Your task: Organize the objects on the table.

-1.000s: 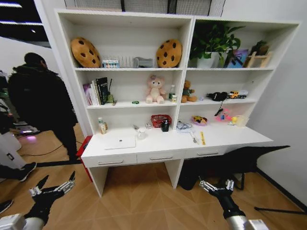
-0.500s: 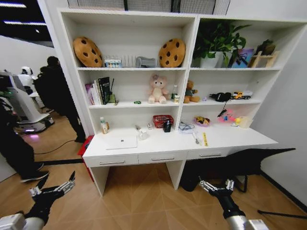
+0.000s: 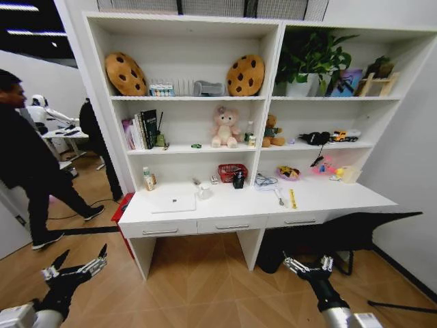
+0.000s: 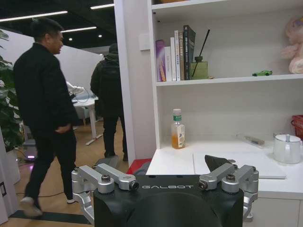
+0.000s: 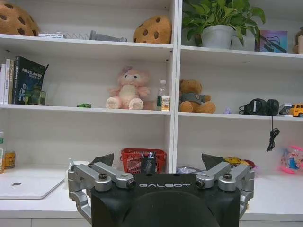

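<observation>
both grippers, left gripper (image 3: 74,268) and right gripper (image 3: 308,265), hang spread wide higher than the table (image 3: 328,195) (nothing held); our view has steadied, so we face the untouched laptop (image 3: 171,202) on it.

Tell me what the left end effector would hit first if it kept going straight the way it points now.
Likely the desk: the open left end effector faces its left end, where a closed white laptop lies behind a fingertip. The floor gap before it looks free. Depth is unclear, so the drawer front or the laptop could come first.
</observation>
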Tool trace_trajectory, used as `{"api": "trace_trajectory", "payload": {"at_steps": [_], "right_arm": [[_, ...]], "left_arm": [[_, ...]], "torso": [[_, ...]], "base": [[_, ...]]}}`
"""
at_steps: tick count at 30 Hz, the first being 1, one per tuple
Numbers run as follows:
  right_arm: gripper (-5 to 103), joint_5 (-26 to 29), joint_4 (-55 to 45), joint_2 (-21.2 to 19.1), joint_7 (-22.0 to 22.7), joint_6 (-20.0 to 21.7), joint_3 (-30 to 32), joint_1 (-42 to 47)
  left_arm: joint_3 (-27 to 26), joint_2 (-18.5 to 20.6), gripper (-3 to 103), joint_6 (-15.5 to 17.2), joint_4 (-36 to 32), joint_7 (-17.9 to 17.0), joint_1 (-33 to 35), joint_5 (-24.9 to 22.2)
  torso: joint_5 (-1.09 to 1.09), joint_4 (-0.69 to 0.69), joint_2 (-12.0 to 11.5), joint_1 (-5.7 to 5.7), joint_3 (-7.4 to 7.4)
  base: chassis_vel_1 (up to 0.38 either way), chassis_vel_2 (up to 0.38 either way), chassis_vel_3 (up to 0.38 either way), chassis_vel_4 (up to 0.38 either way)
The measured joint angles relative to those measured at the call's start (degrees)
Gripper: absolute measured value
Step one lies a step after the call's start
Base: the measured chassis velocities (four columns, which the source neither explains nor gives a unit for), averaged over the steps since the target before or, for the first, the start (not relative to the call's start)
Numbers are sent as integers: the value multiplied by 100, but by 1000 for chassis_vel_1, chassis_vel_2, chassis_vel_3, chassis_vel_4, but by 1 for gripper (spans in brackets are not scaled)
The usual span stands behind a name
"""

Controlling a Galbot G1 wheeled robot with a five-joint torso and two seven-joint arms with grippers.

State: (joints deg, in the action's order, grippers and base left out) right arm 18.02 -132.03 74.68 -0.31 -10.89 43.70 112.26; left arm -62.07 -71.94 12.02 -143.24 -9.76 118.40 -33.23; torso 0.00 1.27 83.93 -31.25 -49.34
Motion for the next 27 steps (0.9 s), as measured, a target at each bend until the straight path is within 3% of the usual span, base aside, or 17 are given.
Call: {"api": "trace_trajectory", "payload": {"at_steps": [8,13,27], "right_arm": [[100,0,0,0,0,0,-1,-1],[100,0,0,0,0,-1,0,0],[100,0,0,0,0,0,0,0]], "left_arm": [[0,0,100,0,0,-1,0,0],[0,0,100,0,0,-1,0,0],[0,0,100,0,0,-1,0,0]], "torso": [[0,-5,0,-1,0],[0,2,0,0,0],[-1,0,-1,-1,0]], "base": [[55,47,57,43],[12,9,12,5],[37,-37,-34,33]]}}
